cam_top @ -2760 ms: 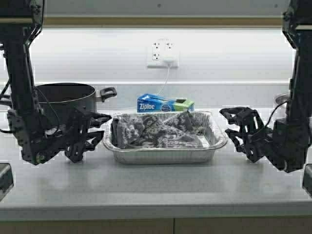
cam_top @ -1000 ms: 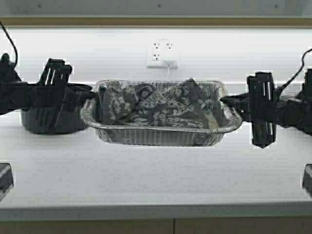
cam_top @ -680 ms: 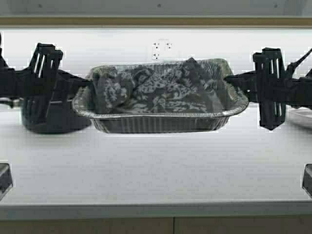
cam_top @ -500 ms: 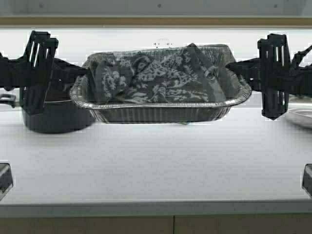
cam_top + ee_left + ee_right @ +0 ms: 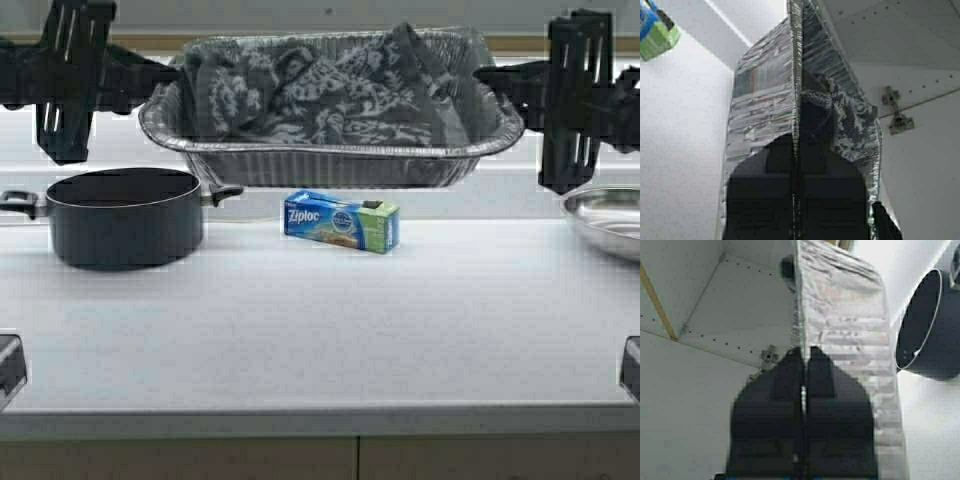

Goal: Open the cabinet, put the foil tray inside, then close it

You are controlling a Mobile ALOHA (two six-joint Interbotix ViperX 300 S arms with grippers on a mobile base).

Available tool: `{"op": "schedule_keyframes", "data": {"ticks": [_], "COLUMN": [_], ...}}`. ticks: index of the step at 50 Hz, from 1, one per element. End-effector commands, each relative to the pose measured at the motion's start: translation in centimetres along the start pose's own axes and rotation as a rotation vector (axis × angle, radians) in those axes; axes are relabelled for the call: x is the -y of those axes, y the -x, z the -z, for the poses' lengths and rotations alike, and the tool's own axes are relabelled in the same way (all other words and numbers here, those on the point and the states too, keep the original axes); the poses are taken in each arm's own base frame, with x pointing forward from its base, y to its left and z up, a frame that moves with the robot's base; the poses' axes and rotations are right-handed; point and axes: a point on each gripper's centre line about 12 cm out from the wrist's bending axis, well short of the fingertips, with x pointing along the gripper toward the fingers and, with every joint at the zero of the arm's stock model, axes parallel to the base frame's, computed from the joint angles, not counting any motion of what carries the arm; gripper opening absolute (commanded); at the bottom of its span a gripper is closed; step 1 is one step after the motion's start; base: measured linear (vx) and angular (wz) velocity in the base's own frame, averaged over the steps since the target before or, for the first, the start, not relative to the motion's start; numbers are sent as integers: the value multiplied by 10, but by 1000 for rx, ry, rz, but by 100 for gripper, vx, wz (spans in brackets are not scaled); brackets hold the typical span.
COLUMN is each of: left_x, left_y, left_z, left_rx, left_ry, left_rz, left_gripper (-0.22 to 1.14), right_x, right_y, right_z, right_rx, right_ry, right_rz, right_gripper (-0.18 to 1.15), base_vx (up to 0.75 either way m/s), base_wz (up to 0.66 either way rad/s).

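Showing now: one foil tray (image 5: pixel 330 165), one patterned cloth (image 5: pixel 320 95), one black pot (image 5: pixel 125 215), one bag box (image 5: pixel 341 221), one steel bowl (image 5: pixel 603 215), two hands: left hand (image 5: pixel 165 80), right hand (image 5: pixel 492 78).

The foil tray (image 5: pixel 330 160) hides whatever stands on the wall behind it, and the patterned cloth (image 5: pixel 320 95) hides the tray's floor. The steel bowl (image 5: pixel 605 215) is cut off by the right edge, the pot's left handle (image 5: pixel 18 203) by the left. Both arms run out of the high view at the sides. In the wrist views each gripper's fingertips vanish against the tray rim (image 5: pixel 796 75), and the cabinet (image 5: pixel 695 325) shows only as partial white panels.
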Motion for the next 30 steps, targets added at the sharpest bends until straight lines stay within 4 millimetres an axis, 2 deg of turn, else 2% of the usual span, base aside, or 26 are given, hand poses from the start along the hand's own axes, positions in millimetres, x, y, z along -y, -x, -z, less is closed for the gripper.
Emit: {"op": "schedule_keyframes", "data": {"ticks": [1, 14, 20, 30], "left_x": [24, 60, 74, 110], "left_y": [-10, -22, -30, -50], "left_z": [-9, -27, -40, -64], "left_rx": [3, 29, 52, 81], "left_ry": [-38, -93, -79, -64], "left_rz": [41, 0, 24, 115], "left_gripper": [3, 3, 3, 3], "right_x": [-21, -52, -71, -104], "right_y": [-5, -14, -29, -61], "right_z": [-4, -15, -26, -46], "right_rx": [2, 15, 12, -10], "right_ry": [12, 62, 64, 36], "right_rz": [-63, -62, -66, -98], "right_gripper": [8, 8, 8, 8], "base_vx": [-1, 0, 0, 0], "base_wz": [1, 0, 0, 0]}}
